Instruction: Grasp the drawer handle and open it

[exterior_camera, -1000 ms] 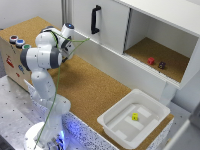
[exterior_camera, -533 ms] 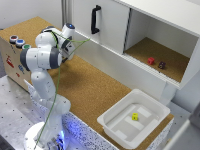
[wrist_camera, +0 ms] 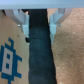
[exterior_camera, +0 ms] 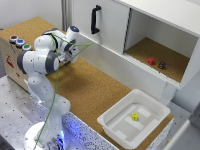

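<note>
We are seeing one black drawer handle (exterior_camera: 95, 19) standing vertical on a white cabinet front, well apart from the gripper (exterior_camera: 73, 50). One white bin (exterior_camera: 134, 120) is holding one yellow cube (exterior_camera: 134, 116); two small objects (exterior_camera: 155, 62) are lying in the open compartment. Three buttons (exterior_camera: 19, 42) are sitting on a box. On the wrist view the fingers (wrist_camera: 21, 19) are partly open, gripping nothing, over the cork surface (exterior_camera: 95, 90).

Open cork top (exterior_camera: 95, 90) before white cabinet (exterior_camera: 112, 30)
</note>
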{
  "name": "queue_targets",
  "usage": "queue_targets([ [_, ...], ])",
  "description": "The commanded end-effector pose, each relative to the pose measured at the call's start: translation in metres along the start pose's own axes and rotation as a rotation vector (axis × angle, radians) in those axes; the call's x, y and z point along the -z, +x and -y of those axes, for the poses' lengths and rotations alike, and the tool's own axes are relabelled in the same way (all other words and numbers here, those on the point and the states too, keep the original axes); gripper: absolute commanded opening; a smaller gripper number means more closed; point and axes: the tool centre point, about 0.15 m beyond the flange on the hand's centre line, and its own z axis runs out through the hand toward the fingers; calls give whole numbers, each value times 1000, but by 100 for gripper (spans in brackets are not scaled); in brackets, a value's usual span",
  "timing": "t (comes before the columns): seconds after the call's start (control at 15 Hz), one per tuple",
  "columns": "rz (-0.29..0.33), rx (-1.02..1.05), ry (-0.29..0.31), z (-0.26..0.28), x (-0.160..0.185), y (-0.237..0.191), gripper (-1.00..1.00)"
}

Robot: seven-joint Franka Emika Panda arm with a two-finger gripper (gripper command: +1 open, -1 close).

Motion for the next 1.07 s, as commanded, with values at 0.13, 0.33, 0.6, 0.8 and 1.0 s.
queue_targets([
  [0.13, -2, -44, 107, -100, -6, 2, -100],
  [0.33, -15, -70, 91, -127, 9, 9, -100],
  [0.6, 1, -39, 29, -134, 25, 15, 100],
  [0.8, -10, 40, -12, -113, 46, 7, 100],
  [1.0, -49, 55, -34, -96, 69, -3, 100],
])
